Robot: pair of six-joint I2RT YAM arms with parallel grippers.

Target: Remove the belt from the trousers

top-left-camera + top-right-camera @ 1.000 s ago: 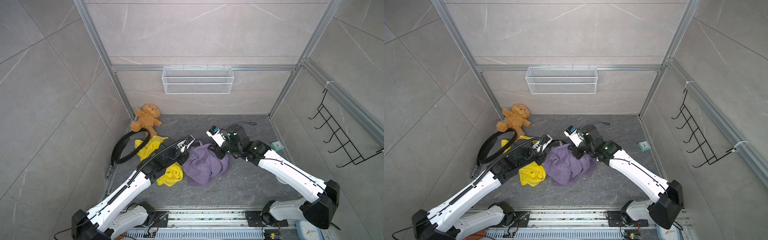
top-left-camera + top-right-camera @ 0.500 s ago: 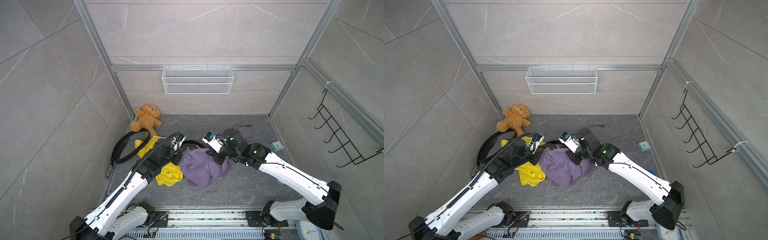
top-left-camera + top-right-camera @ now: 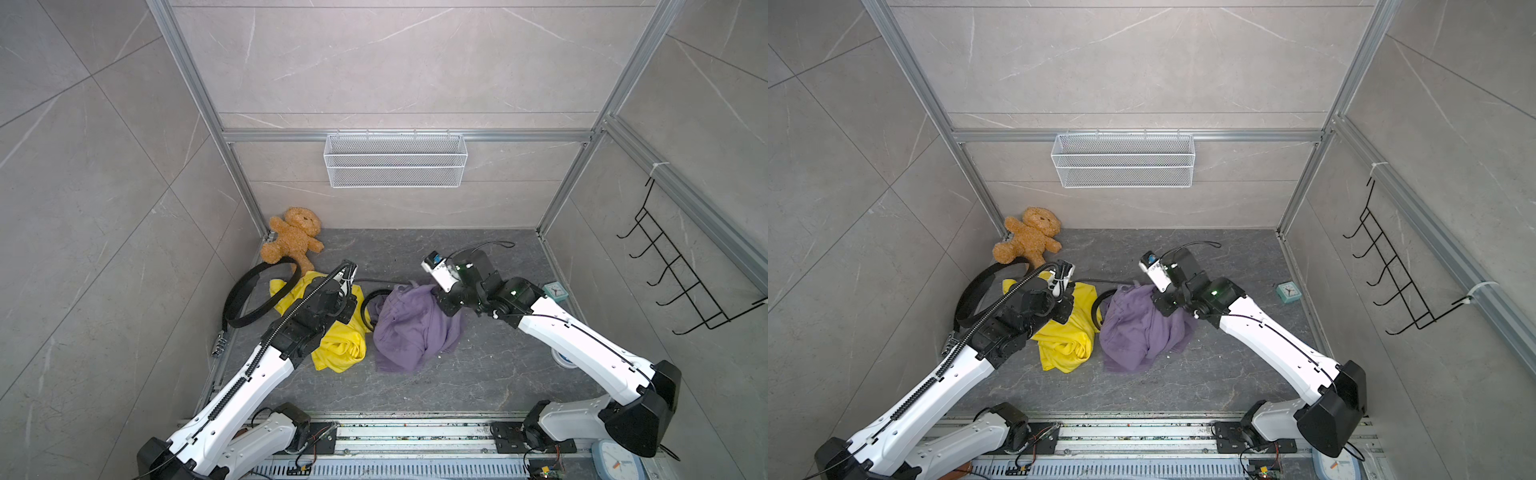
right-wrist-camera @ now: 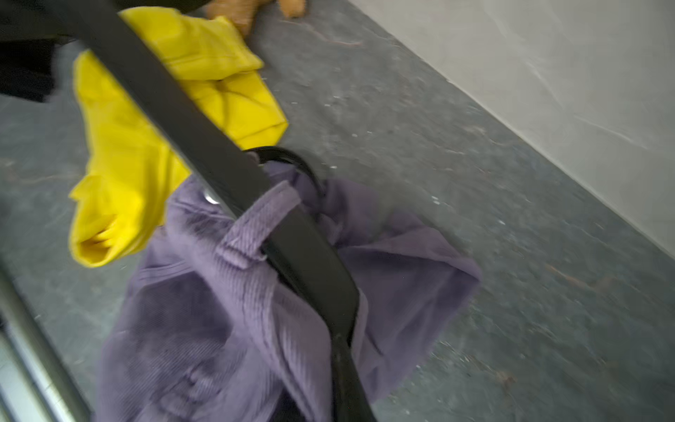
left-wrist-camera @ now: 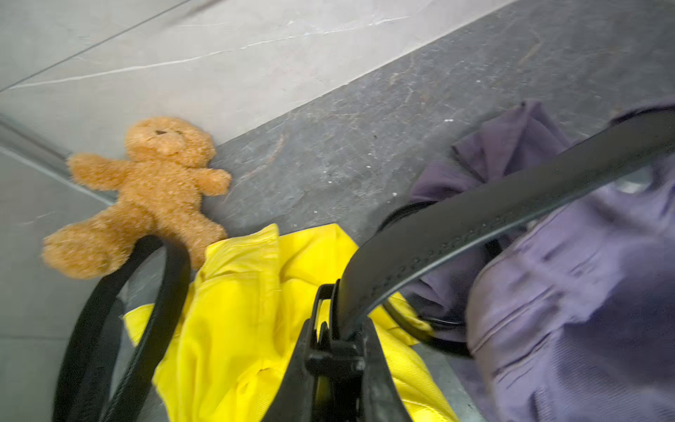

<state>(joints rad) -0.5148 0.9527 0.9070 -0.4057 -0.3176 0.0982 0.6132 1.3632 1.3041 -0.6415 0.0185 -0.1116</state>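
Purple corduroy trousers [image 3: 411, 328] [image 3: 1133, 328] lie crumpled mid-floor, with a black belt [image 5: 493, 215] [image 4: 204, 146] threaded through a waist loop [image 4: 255, 226]. My left gripper [image 3: 347, 272] [image 3: 1061, 276] [image 5: 338, 329] is shut on the belt, which stretches taut from its jaws to the trousers. My right gripper [image 3: 446, 305] [image 3: 1163, 305] [image 4: 339, 339] is shut on the trousers' waistband at their far right corner. There the purple cloth folds round the jaws and the belt runs right up to them. A slack bend of the belt [image 3: 365, 303] curls beside the trousers.
A yellow garment [image 3: 340, 345] lies under my left arm. A second black belt [image 3: 249, 299] loops at the left wall below a teddy bear [image 3: 293, 239]. A small clock [image 3: 556, 291] sits by the right wall. A wire basket [image 3: 395, 160] and a hook rack [image 3: 681, 286] hang on the walls.
My left gripper has moved left with the belt, away from the trousers. My right gripper swung left with the waistband, then back right. The belt between them now runs longer and straighter.
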